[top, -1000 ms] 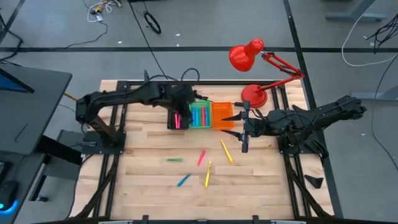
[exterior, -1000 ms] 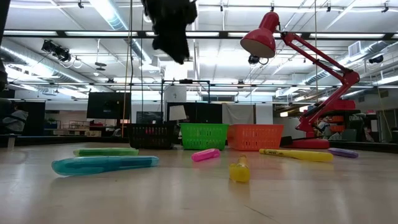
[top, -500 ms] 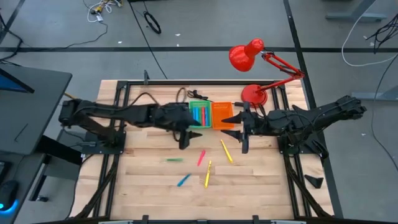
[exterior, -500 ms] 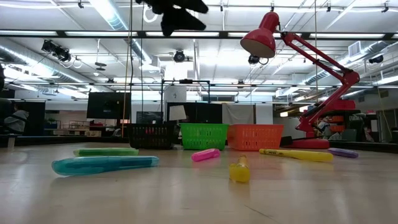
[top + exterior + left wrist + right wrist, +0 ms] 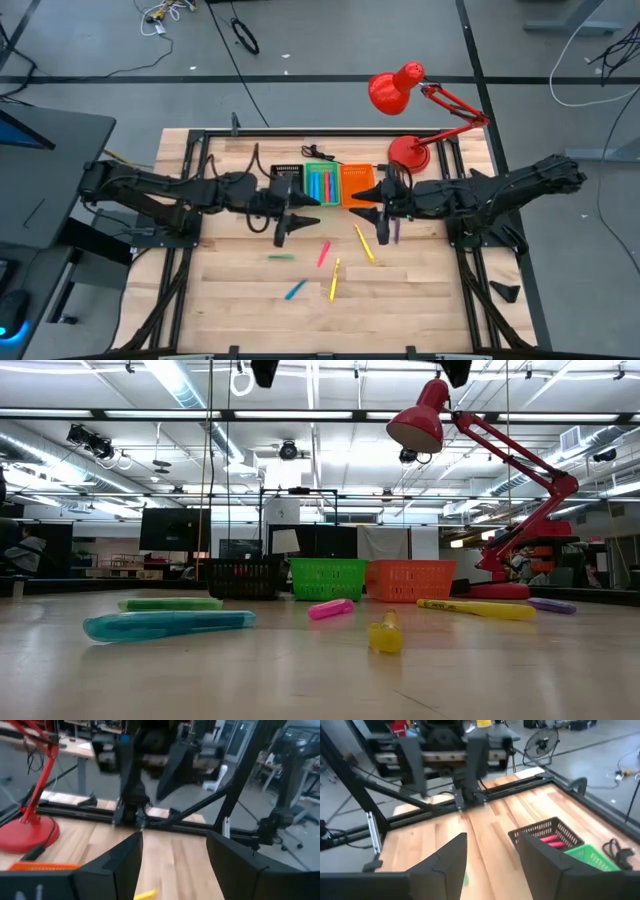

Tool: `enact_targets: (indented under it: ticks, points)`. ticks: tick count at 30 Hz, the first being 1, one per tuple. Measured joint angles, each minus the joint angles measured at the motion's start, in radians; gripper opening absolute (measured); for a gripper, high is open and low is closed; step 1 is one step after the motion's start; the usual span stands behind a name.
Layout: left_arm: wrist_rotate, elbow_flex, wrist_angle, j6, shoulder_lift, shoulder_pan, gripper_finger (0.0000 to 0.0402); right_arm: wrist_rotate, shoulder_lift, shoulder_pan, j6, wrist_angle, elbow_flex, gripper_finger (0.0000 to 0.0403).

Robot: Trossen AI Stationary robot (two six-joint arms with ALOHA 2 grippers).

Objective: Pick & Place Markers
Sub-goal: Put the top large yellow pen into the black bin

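Looking straight down, both arms reached inward over the middle of the wooden table point(image 5: 240, 280), their grippers facing each other across a gap just in front of the three bins. The left gripper point(image 5: 290, 222) hung near the black bin point(image 5: 287, 186), fingers apart with nothing between them; its wrist view showed the two dark fingers point(image 5: 112, 867) spread over bare wood, with only the tip of a yellow marker point(image 5: 145, 895) cut off at the frame edge. The right gripper point(image 5: 378, 220) sat just in front of the orange bin point(image 5: 356, 184), fingers likewise apart and empty; a purple marker point(image 5: 397, 231) lay partly hidden beside it. Loose on the table lay a green marker point(image 5: 280, 257), a pink marker point(image 5: 323, 253), a blue marker point(image 5: 294, 290) and two yellow markers point(image 5: 335, 279), well apart from both grippers. The green bin point(image 5: 321, 185) held several markers, blue and red ones seen from above; the black bin held pink-red ones, seen more clearly in the right wrist view point(image 5: 551, 839). From table height only dark stubs of the arms entered at the top edge, the grippers out of sight. The red desk lamp point(image 5: 405, 95) stood at the far right corner, its base just beyond the right arm.
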Motion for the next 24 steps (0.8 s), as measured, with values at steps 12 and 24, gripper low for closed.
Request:
enact_targets:
  ticks: [12, 24]
  points:
    - [-0.002, 0.000, 0.014, -0.007, -0.002, 0.001, 0.0224, -0.150, 0.000, -0.051, -0.021, -0.105, 0.000, 0.0181]
    - [0.040, 0.000, 0.014, -0.056, -0.002, 0.000, 0.0224, -0.424, 0.000, -0.199, -0.383, -0.199, 0.000, 0.0159]
